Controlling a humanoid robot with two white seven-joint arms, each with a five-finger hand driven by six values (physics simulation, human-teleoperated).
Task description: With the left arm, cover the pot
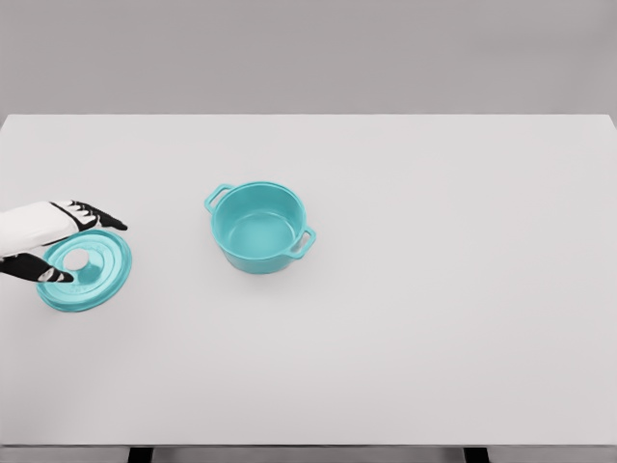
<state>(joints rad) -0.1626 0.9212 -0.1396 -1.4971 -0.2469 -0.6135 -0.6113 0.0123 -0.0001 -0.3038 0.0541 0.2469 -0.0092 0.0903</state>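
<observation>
Head view: white table [434, 338], grey wall [308, 53].

**What I cannot see from here**

My left arm is cut off by the picture's left edge, so only my left robot hand [60, 241] shows. It hides the upper left rim of the lid [87, 272]. The pot [258, 228] hides its own far outer wall and its base. The counter [434, 318] runs past the left and right edges; its legs are cropped at the bottom.
</observation>
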